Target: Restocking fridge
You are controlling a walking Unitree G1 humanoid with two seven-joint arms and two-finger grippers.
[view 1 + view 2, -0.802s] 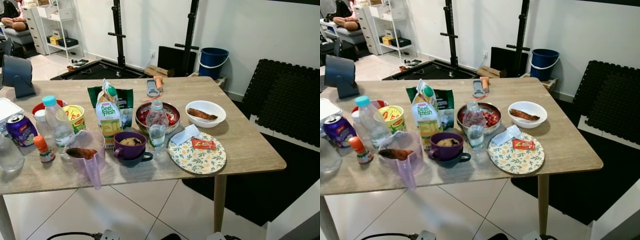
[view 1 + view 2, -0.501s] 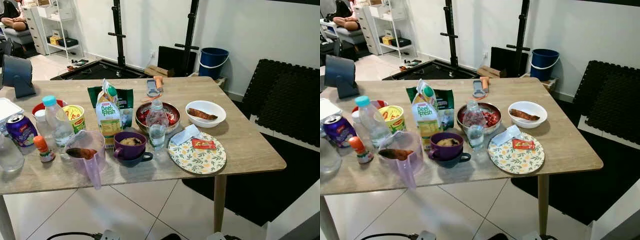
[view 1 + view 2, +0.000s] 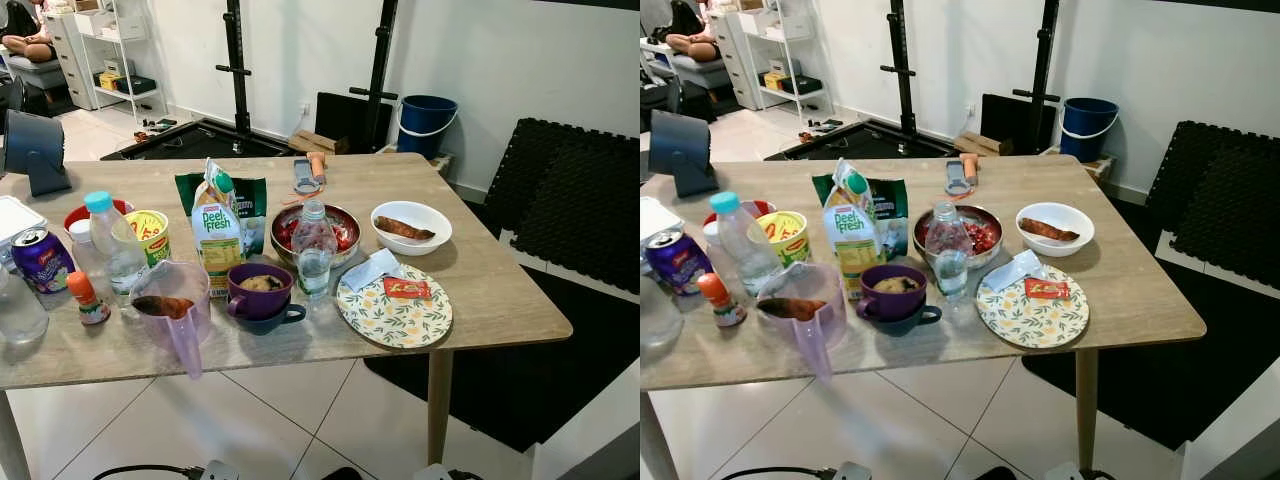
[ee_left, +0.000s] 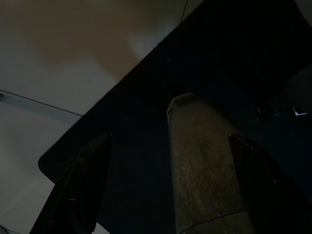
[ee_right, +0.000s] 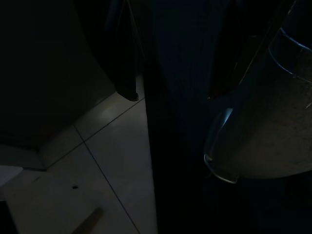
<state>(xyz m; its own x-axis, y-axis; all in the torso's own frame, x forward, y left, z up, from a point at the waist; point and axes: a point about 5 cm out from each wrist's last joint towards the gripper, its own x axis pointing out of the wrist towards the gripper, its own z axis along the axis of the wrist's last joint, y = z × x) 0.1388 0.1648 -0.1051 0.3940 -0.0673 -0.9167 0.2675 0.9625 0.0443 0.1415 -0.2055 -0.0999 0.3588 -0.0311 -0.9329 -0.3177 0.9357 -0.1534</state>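
Note:
A wooden table [image 3: 500, 300] holds the groceries. A Peel Fresh juice carton [image 3: 217, 240] stands near the middle, in front of a green bag [image 3: 248, 205]. A clear water bottle [image 3: 314, 250] is beside a steel bowl of red food [image 3: 340, 230]. Further left are a blue-capped bottle [image 3: 112, 245], a purple can [image 3: 40, 262], a yellow noodle cup [image 3: 150, 234] and a small sauce bottle [image 3: 88, 298]. At the front stand a pink jug [image 3: 175, 305] and a purple mug [image 3: 260, 290]. My left gripper [image 4: 169, 139] and right gripper [image 5: 170, 96] hang open in the shade.
A floral plate [image 3: 395, 312] with a red packet and a white bowl [image 3: 410, 225] sit at the table's right end. Beyond are a blue bucket [image 3: 425, 122], black foam mats [image 3: 580, 200] and a black rack [image 3: 236, 70]. A cable [image 3: 150, 470] lies on the tiled floor.

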